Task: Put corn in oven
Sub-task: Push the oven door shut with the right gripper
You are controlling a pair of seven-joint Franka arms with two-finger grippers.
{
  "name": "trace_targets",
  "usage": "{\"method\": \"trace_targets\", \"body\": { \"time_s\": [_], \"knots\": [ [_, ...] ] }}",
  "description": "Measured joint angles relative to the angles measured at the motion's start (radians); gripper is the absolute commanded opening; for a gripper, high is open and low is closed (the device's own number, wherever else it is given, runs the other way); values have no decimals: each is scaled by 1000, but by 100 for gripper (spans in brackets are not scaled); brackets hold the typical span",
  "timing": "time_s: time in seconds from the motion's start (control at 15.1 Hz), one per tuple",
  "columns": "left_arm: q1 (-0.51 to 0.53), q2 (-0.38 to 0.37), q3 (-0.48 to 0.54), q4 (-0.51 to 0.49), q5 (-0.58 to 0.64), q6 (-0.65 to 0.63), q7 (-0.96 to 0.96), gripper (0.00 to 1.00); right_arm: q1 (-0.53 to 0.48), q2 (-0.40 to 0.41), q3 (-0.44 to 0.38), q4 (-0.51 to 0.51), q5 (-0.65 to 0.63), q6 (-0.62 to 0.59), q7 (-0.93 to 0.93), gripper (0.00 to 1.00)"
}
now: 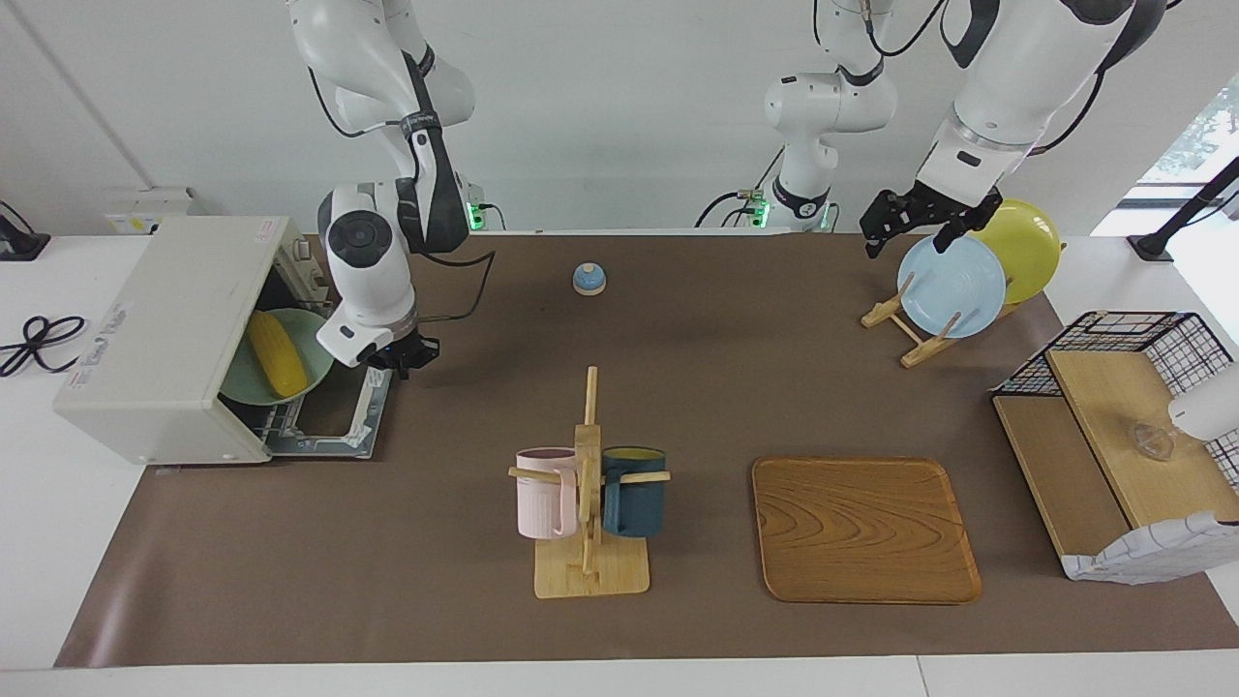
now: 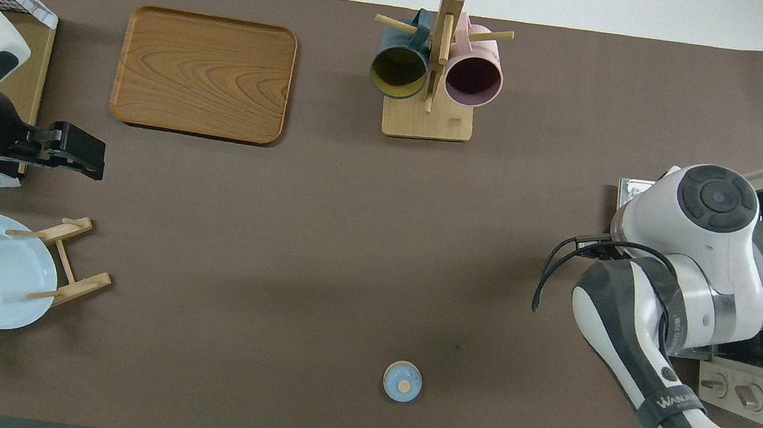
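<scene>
Corn (image 1: pixel 272 353) lies on a pale green plate (image 1: pixel 308 334) inside the oven (image 1: pixel 165 329), mid-left of the facing view; oven door (image 1: pixel 341 414) dropped open flat on the brown mat, just below the plate in frame. Right gripper (image 1: pixel 405 356) hangs over the door's outer edge, clear of corn & plate, holding nothing; whether its fingers are spread or pressed together can't be told; in the overhead view the arm's body covers it, mid-right of frame. Left gripper (image 1: pixel 908 219) waits at upper right of the facing view, above the blue plate (image 1: pixel 951 286) on the wooden rack w/ a yellow plate (image 1: pixel 1028 247) beside; fingers look spread, nothing btwn them; seen at mid-left of the overhead view (image 2: pixel 76 150). Mug stand (image 1: pixel 589 503) sits lower centre; wooden tray (image 1: pixel 864 530) lower right; small blue knob-lid (image 1: pixel 589 279) upper centre.
</scene>
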Motion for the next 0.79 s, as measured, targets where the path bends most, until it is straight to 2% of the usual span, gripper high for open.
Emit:
{"method": "trace_targets", "body": {
  "time_s": [0.79],
  "knots": [
    [0, 0, 0, 0, 0, 0, 0, 100, -1, 21, -2, -11, -29, -14, 15, 0]
  ]
}}
